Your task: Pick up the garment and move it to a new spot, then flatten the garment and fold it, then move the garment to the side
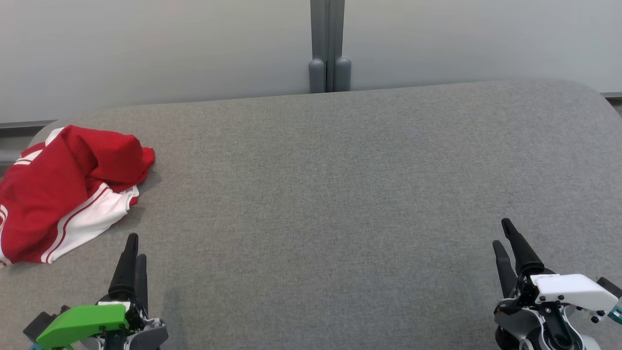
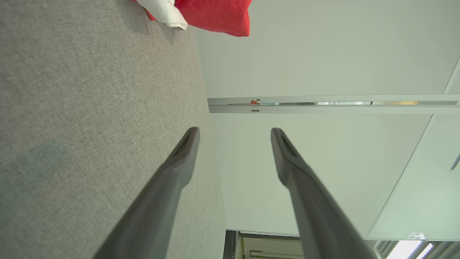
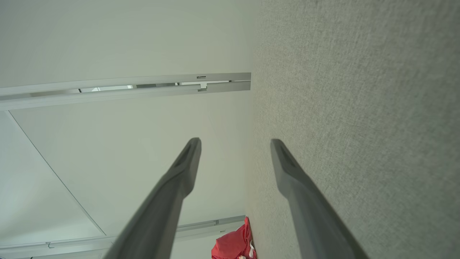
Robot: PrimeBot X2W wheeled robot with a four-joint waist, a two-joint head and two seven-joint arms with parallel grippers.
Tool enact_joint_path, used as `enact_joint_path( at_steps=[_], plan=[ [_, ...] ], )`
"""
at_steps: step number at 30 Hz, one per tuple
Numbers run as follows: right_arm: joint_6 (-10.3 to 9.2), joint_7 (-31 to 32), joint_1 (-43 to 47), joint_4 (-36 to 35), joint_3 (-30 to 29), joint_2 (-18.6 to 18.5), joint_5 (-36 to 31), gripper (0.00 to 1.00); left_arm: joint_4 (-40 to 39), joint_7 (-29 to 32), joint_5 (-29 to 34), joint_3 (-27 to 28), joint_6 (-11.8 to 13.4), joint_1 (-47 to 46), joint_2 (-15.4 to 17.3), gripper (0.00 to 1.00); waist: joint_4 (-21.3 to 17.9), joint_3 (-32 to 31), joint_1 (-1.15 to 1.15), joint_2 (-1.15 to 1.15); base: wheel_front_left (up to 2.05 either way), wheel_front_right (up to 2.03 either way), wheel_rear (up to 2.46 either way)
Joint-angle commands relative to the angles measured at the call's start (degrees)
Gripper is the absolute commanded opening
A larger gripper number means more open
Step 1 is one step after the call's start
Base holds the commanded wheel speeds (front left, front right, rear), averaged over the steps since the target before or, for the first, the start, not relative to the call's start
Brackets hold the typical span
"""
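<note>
The garment (image 1: 63, 192) is a crumpled red piece with white panels and stripes, lying at the far left of the grey table. Its edge appears at the top of the left wrist view as the garment (image 2: 212, 16), and small at the bottom of the right wrist view as the garment (image 3: 235, 244). My left gripper (image 1: 135, 248) stands at the lower left, just below and right of the cloth, not touching it. Its fingers are open and hold nothing, as the left gripper (image 2: 235, 135) shows. My right gripper (image 1: 503, 233) hovers at the lower right, far from the cloth, open and bare, also seen as the right gripper (image 3: 235, 145).
The grey fabric-covered table (image 1: 330, 194) spreads wide between the two grippers. A pale wall panel with a grey post (image 1: 329, 48) stands behind its far edge. The table's corners are rounded at left and right.
</note>
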Motion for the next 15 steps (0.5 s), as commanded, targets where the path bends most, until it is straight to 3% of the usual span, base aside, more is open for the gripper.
enact_joint_path(
  at_steps=[1,15],
  plan=[
    [0.01,-0.7,-0.7,-1.4,0.1,-0.3,-1.4,1.0,-1.4,-0.7,1.6,-0.1,0.0,-1.3,0.3,1.0,0.0,0.0,0.0,0.0,0.0,0.0,0.0],
    [0.02,-4.3,-0.4,-4.5,1.6,-0.4,-14.8,1.0,-3.2,-4.3,15.6,-1.1,1.2,-2.3,0.4,1.0,0.0,0.3,0.0,0.0,0.0,0.0,0.0]
  ],
)
